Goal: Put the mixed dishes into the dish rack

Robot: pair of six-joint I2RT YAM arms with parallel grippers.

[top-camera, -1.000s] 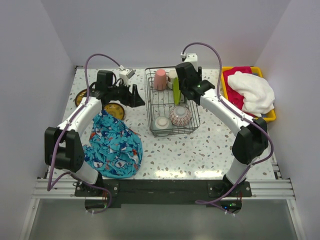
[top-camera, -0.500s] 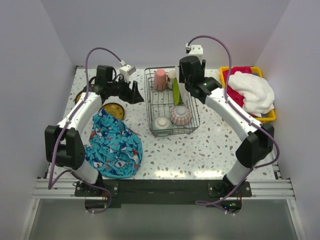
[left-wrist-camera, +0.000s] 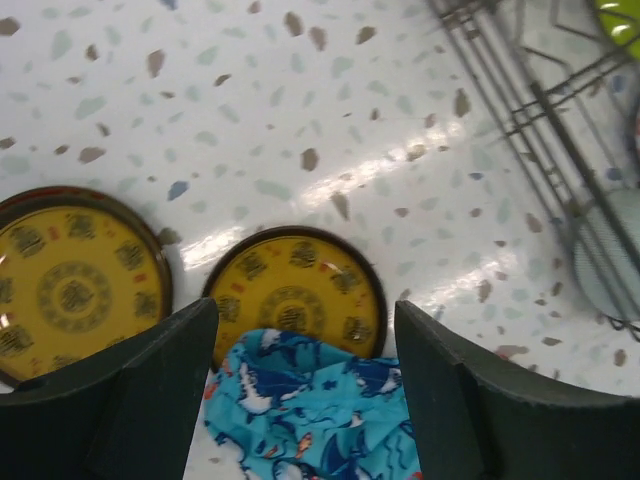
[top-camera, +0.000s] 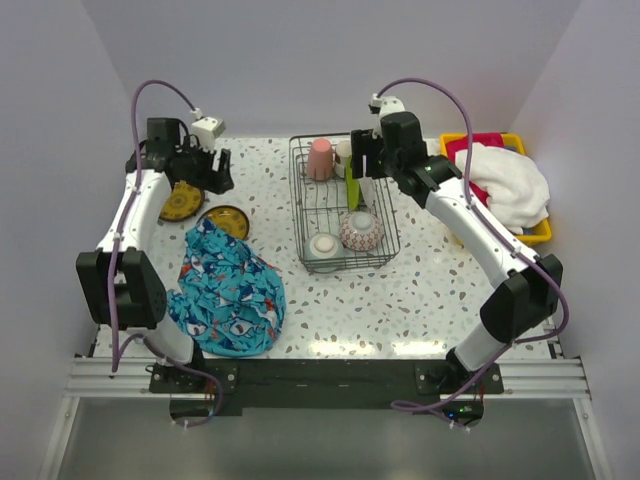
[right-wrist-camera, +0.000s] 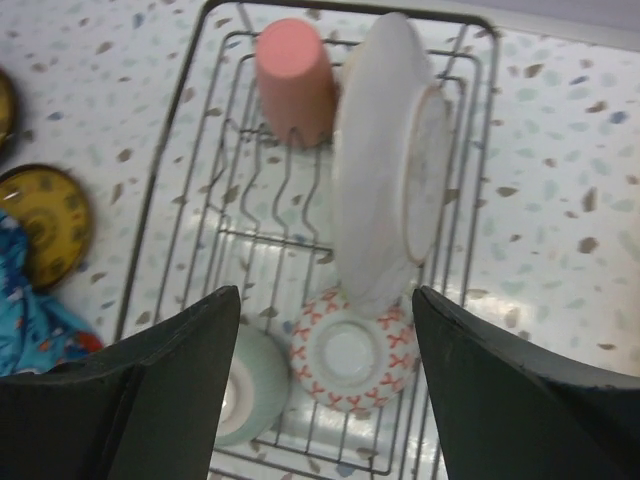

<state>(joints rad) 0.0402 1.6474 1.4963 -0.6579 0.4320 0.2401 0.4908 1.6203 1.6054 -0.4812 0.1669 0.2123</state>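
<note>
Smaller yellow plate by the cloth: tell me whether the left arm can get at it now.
Probably yes. The open left gripper hangs near the smaller yellow plate, nothing between them. The blue cloth overlaps only one edge; the plate lies flat, so gripping may be awkward.

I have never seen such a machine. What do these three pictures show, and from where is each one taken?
Two robot arms stand at a table's near edge. One picture looks down from above; the other two come from cameras on each wrist, so the dark shapes at the bottom are claw fingers. The left claw is open above two yellow plates and a blue cloth. The right claw is open above the dish rack, which holds a pink cup, two bowls and an upright plate. Neither claw holds anything.
</note>
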